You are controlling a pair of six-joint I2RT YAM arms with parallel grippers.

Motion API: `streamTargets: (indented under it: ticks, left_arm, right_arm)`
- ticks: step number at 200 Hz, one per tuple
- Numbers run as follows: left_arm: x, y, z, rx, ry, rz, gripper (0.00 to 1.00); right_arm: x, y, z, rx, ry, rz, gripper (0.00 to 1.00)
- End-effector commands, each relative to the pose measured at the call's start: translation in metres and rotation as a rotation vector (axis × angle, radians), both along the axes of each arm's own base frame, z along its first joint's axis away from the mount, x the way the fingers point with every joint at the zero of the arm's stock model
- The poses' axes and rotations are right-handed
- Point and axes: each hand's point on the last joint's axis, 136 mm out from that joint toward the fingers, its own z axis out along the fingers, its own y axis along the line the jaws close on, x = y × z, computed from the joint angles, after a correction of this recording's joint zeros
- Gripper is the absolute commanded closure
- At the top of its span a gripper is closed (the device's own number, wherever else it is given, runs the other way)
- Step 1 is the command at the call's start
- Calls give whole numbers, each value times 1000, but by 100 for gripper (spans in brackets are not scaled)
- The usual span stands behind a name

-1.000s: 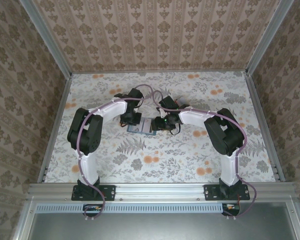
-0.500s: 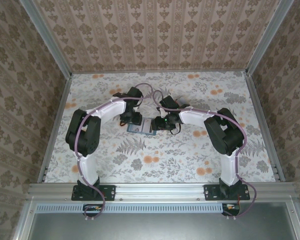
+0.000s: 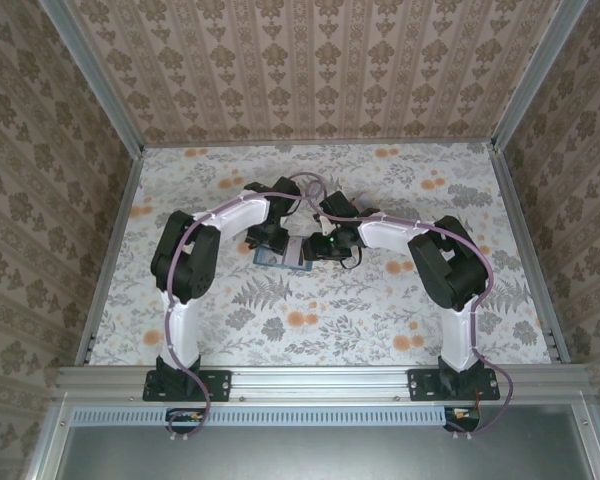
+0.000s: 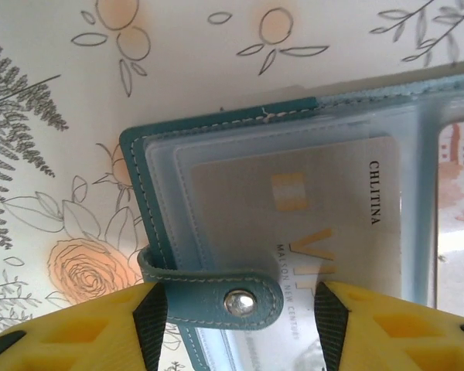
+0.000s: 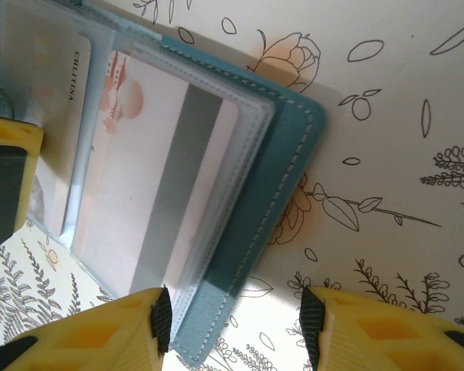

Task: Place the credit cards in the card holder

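Two credit cards are in view, each already seated behind a clear plastic sleeve of the one small teal-blue folding card holder [image 5: 282,178], which lies open and flat near the middle of the floral-patterned desk [image 3: 380,320], between the two arms. One is a pale grey plastic card with gold lettering [image 4: 294,209] on the holder's left half; the other is a pale card showing its grey magnetic stripe [image 5: 162,185] on the right half. The left gripper [image 4: 236,309] hangs just over the left half with its yellow fingers apart, the teal strap with a metal snap [image 4: 209,297] lying between them, unclamped. The right gripper [image 5: 232,317] also stands parted, astride the holder's near right corner and gripping nothing. As I judge it, the loading step is at or close to its end for these two cards. The next move probably calls for checking that each card sits fully inside its sleeve, then folding one half over the other without dragging the holder across the desk
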Motion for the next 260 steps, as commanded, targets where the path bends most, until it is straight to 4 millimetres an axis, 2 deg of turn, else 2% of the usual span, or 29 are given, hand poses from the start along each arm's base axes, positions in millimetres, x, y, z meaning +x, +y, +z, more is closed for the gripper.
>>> streamTargets:
  ticks: [1, 27, 71, 91, 148, 160, 199, 203, 213, 220, 237, 260]
  left_arm:
    - [-2, 10, 1, 63, 12, -26, 44]
    - [-1, 9, -2, 59, 6, -19, 47]
    - [1, 7, 2, 41, -9, -18, 62]
    - [2, 7, 5, 38, -19, -18, 65]
    - [5, 6, 10, 34, -35, -26, 92]
    - [5, 5, 12, 31, -38, -28, 100]
    - [7, 6, 24, 26, -61, -26, 100]
    - [7, 7, 25, 31, -64, -24, 93]
    - [7, 10, 28, 38, -73, -20, 64]
    - [6, 11, 29, 36, -75, -19, 52]
    - [5, 11, 36, -4, -81, -11, 35]
    - [-1, 8, 40, -182, 3, 121, 31]
  right_arm:
    - [-9, 2, -19, 1, 46, 5, 49]
    - [-9, 2, -18, 3, 44, 5, 49]
    - [-9, 1, -19, -1, 44, 5, 49]
    - [-9, 1, -19, 3, 46, 2, 49]
    - [-9, 1, -19, 5, 45, 4, 49]
    - [-10, 1, -19, 5, 46, 4, 49]
    - [-10, 4, -19, 16, 50, 6, 49]
    - [-10, 4, -19, 17, 49, 7, 49]
    - [-9, 5, -17, 21, 47, 5, 49]
    - [-9, 5, -18, 21, 47, 6, 49]
    - [-9, 5, -18, 22, 49, 7, 49]
    - [-9, 5, -18, 23, 50, 8, 49]
